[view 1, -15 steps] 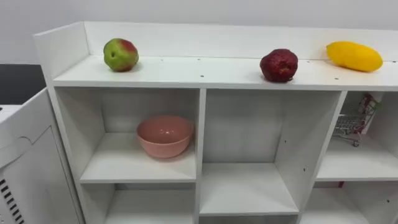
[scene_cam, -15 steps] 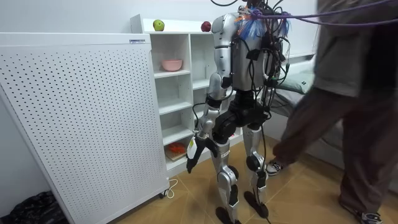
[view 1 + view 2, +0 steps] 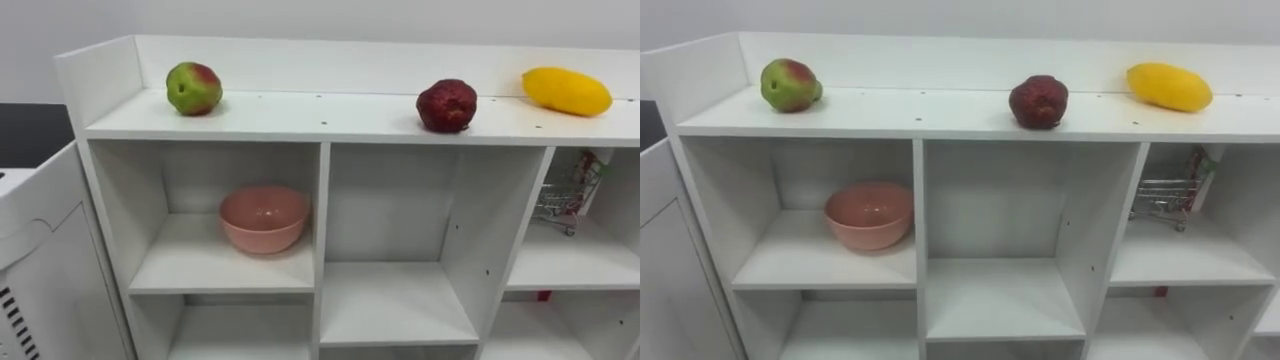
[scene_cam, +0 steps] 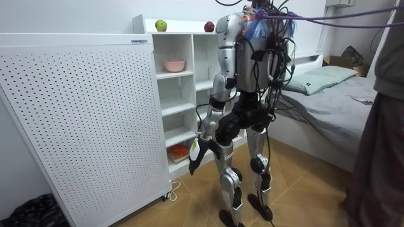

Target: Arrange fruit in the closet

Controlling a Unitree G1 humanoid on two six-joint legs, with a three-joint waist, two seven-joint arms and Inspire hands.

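up on the closet (image 3: 100, 75) top, left eye view: green-red apple (image 3: 194, 88) at the left, dark red fruit (image 3: 446, 106) right of middle, yellow mango (image 3: 566, 91) far right. all three well apart, none in a compartment. pink bowl (image 3: 265, 218) sits upright in the upper left compartment, empty.

right eye view, same scene: small wire cart (image 3: 1162, 198) stands in the upper right compartment, below the mango. can't tell what's in it.

room view: i see the robot upright facing the closet, white perforated panel (image 4: 82, 120) on the room view's left, bed (image 4: 328, 85) behind, a person (image 4: 386, 113) at the right edge. left hand (image 4: 194, 157) hangs by the thigh, fingers loose and pointing down, holding nothing. something orange (image 4: 180, 151) lies on a low shelf, can't tell what.
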